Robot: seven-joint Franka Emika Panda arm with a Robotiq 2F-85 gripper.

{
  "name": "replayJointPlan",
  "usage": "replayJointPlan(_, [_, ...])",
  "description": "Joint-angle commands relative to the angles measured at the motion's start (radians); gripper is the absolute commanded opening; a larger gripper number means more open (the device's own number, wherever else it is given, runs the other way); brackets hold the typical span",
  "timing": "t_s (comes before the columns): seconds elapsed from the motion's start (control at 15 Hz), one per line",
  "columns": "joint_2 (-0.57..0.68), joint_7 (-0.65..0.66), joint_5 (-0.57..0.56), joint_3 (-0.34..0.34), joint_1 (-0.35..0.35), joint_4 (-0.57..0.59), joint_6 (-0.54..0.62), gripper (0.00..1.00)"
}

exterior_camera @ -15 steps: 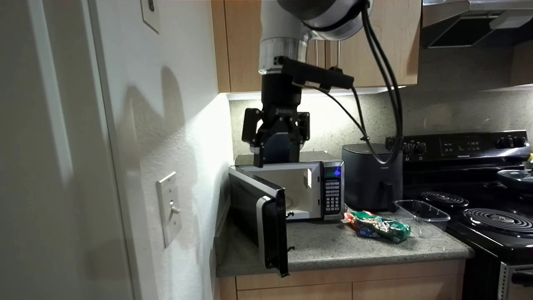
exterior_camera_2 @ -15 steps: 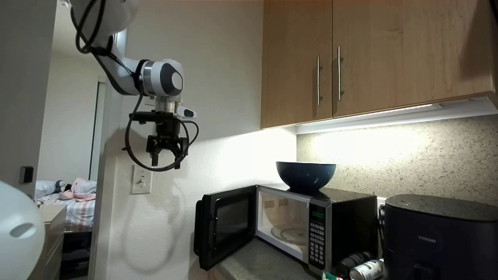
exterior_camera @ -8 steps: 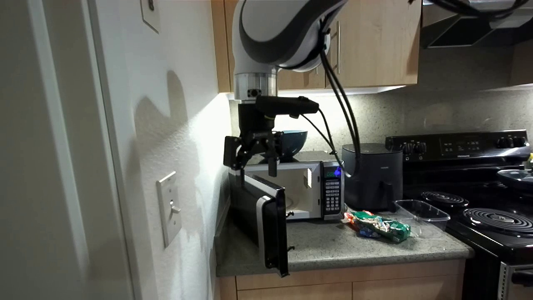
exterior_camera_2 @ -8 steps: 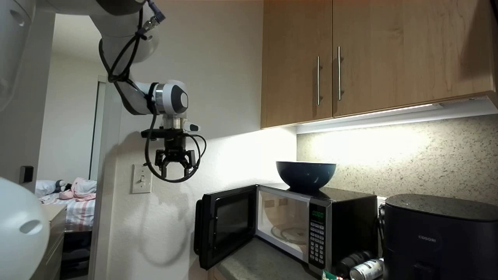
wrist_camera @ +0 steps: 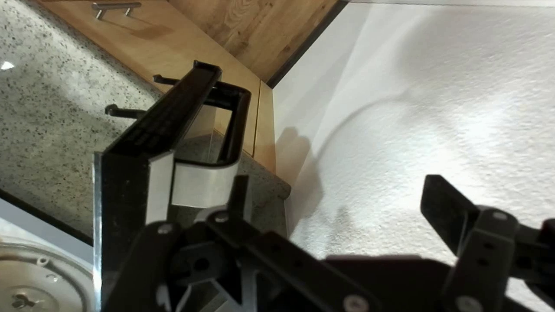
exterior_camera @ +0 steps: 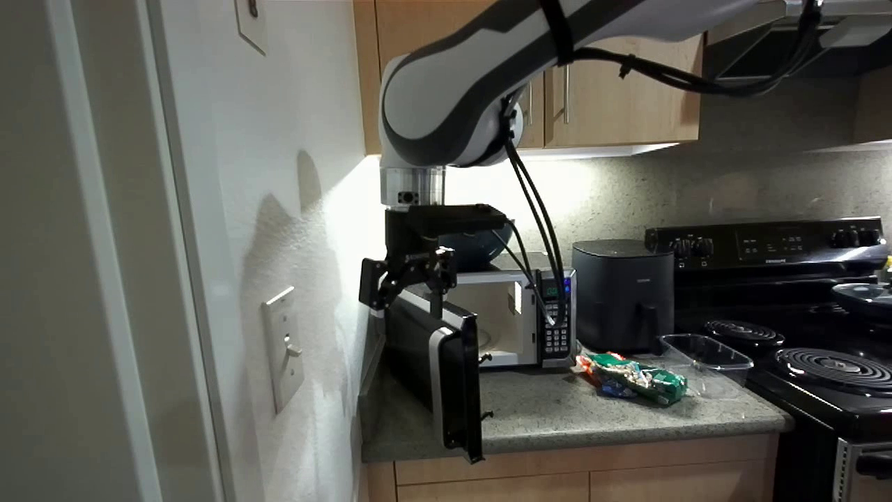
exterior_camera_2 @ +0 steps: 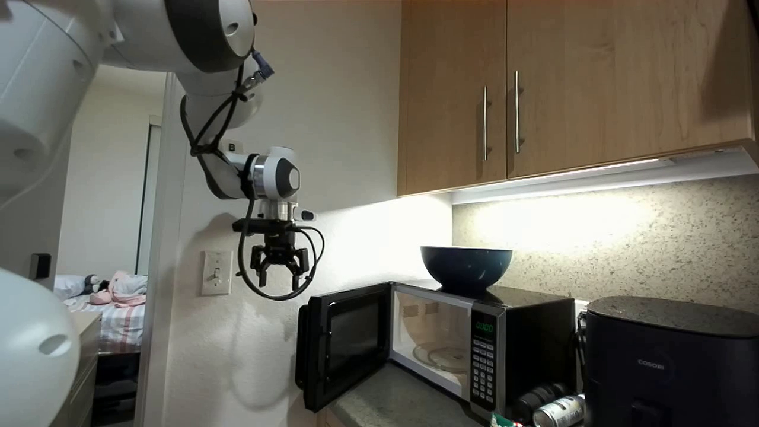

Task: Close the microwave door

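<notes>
In both exterior views you see a blue bowl (exterior_camera_2: 466,268) and a black COSORI appliance (exterior_camera_2: 670,362). On the table (exterior_camera: 543,411) a crumpled green packet (exterior_camera: 655,382) lies beside a clear plastic container (exterior_camera: 711,364), near the coil stove (exterior_camera: 787,303).

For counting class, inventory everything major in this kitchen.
microwave: one, mostly black, on counter
microwave door: one, black, open beside wall
bowl: one, blue, atop microwave
air fryer: one, charcoal, beside microwave
packaging: count unclear, mostly green, on counter
tub: one, clear, on counter
can: one, pale, beside microwave
counter: one, grey, under microwave
cabinets: several, tan, above and below counter
stove: one, black, beside counter
hood: one, grey, above stove
fingers: two, black, near microwave door
arm: one, mostly white, above fingers
</notes>
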Motion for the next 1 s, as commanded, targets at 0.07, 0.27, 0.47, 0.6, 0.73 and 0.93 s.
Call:
replayJointPlan(0.07, [0.025,0.008,-0.034,-0.046,0.017,0.014,0.015,1.00])
replayJointPlan(0.27, [0.019,0.029,-0.036,-0.076,0.007,-0.001,0.019,1.00])
replayJointPlan(0.47, [0.003,0.063,-0.040,-0.112,-0.001,-0.025,0.026,1.00])
replayJointPlan(0.6, [-0.004,0.098,-0.052,-0.135,-0.002,-0.035,0.029,1.00])
replayJointPlan(0.73, [-0.006,0.193,-0.129,-0.171,0.013,-0.036,0.041,1.00])
replayJointPlan(0.93, [-0.012,0.346,-0.268,-0.209,0.026,-0.032,0.046,1.00])
